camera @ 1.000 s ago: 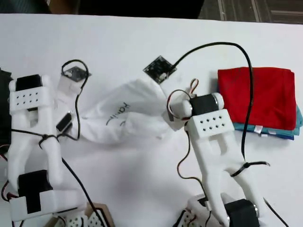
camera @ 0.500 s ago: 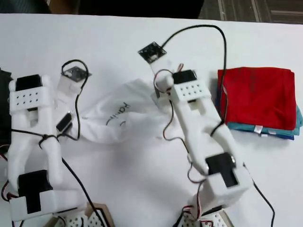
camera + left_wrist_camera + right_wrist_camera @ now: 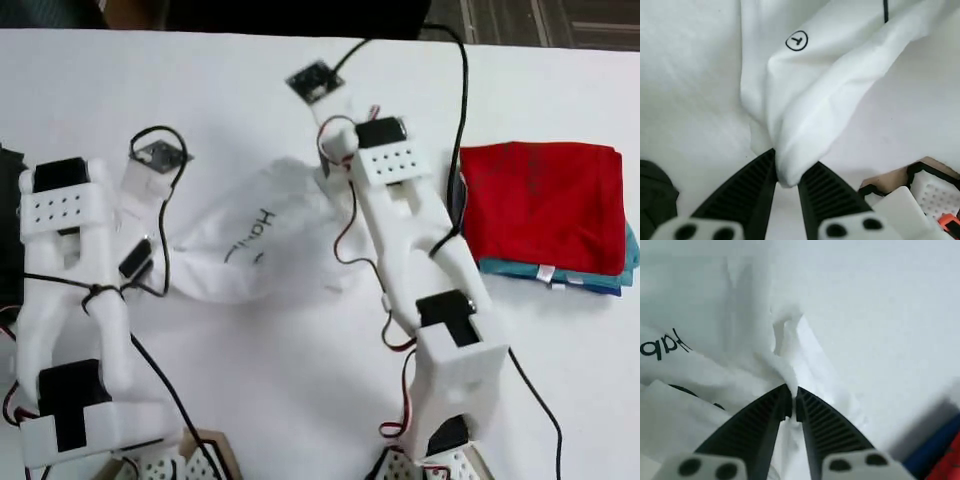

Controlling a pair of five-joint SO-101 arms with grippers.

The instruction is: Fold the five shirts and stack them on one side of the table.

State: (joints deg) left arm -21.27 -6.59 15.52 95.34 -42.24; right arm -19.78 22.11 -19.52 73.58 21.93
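Worktop [image 3: 200, 80], smooth and white, carries everything. The white shirt [image 3: 260, 250] lies across its middle between the two arms, a soft, crumpled, drawn-out mass with dark lettering on top and a small circled mark near one end. Well apart from it, at the side of the worktop by the right arm, a red shirt [image 3: 540, 205] sits folded into a neat rectangle on top of folded blue shirts [image 3: 560, 275], whose edges peek out below. The left hand [image 3: 787, 170] is narrow, its ribbed black fingers pinching a thick rounded fold of the white shirt. The right hand [image 3: 791, 395] is almost closed, nipping a thin raised ridge of the same cloth.
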